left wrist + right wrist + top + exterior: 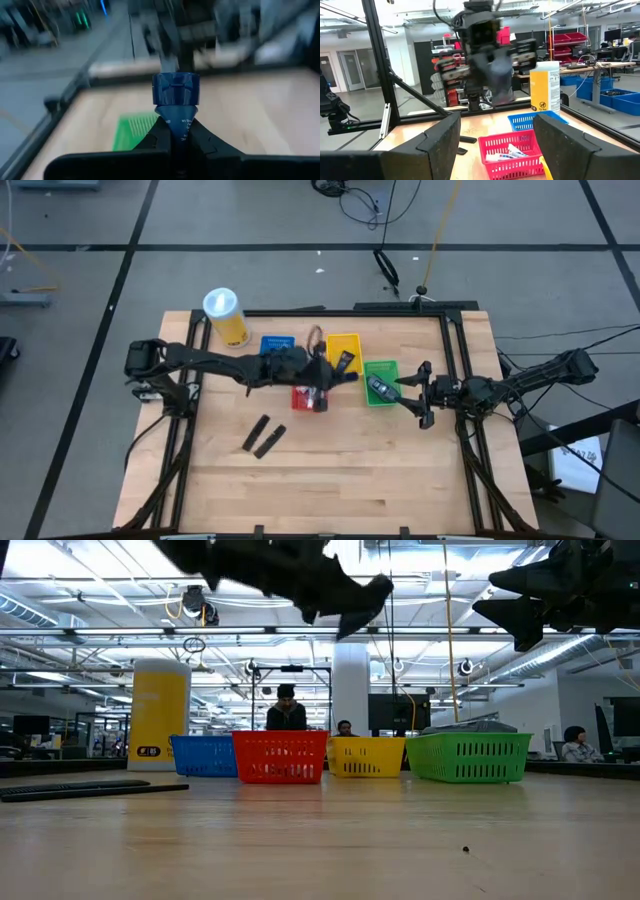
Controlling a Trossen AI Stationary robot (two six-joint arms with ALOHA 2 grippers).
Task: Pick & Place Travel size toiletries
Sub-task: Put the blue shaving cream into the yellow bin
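Two dark packets (263, 437) lay untouched on the near table (330, 490). Farther back, the left gripper (335, 374) pinched a blue-capped tube (175, 107) above the red basket (308, 399) and yellow basket (343, 351) (its hold looked narrow); a slip could drop it outside. The right gripper (418, 394) waited spread beside the green basket (380, 381).

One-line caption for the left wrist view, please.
Left end effector shut on a dark blue mini tube, cap facing away from the camera, held above the wooden table with the green basket beyond.
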